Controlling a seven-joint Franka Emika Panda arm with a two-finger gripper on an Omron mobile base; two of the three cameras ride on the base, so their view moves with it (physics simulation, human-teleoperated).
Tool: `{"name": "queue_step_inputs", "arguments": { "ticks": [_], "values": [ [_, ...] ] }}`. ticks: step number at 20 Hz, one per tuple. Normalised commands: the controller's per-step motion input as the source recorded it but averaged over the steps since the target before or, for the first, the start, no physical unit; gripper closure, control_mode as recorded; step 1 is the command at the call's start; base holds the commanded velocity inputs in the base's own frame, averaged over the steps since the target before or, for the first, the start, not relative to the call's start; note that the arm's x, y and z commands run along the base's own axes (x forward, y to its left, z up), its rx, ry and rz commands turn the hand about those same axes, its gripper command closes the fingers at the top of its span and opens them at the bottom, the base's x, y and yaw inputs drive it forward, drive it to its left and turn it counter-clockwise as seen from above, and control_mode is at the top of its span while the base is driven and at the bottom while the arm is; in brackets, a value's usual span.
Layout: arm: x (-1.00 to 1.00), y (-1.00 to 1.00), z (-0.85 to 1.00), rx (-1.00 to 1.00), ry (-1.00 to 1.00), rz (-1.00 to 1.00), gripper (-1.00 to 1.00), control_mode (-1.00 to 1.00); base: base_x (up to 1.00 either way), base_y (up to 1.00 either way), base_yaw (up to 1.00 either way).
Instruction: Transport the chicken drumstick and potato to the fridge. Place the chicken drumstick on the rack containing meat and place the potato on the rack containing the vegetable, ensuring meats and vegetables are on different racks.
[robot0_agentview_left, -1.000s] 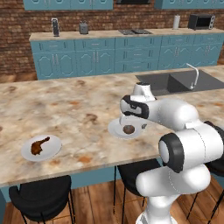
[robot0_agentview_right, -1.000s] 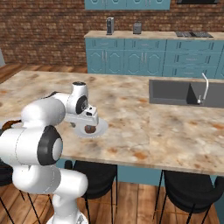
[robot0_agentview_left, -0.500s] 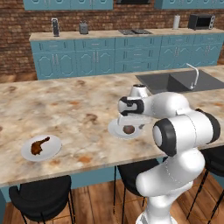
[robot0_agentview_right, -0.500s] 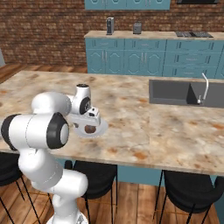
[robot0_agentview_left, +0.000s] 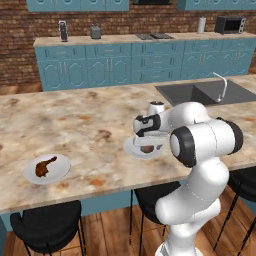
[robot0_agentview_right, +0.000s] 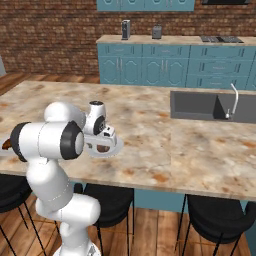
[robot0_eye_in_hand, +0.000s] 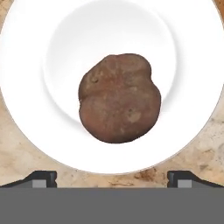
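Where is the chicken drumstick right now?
The chicken drumstick lies on a white plate at the counter's near left in the left base view, well left of the potato.

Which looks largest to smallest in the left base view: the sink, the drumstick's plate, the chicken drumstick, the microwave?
1. The sink.
2. The drumstick's plate.
3. The microwave, which stands far back, so its real size is unsure.
4. The chicken drumstick.
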Motion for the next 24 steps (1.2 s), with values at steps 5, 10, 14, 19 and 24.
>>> {"name": "queue_step_inputs", "arguments": {
  "ticks": [5,10,14,19,24],
  "values": [
    [0.11,0.0,-0.12,0.0,-0.15,0.0,-1.0,-1.0,0.0,0.0,0.0],
    [0.26,-0.02,-0.08,0.0,-0.01,0.0,-1.0,-1.0,0.0,0.0,0.0],
    [0.29,-0.03,-0.15,0.0,0.0,0.0,-1.0,-1.0,0.0,0.0,0.0],
    [0.16,-0.01,-0.13,0.0,0.02,0.0,-1.0,-1.0,0.0,0.0,0.0],
    [0.0,-0.04,-0.1,0.0,0.08,0.0,-1.0,-1.0,0.0,0.0,0.0]
  ]
}}
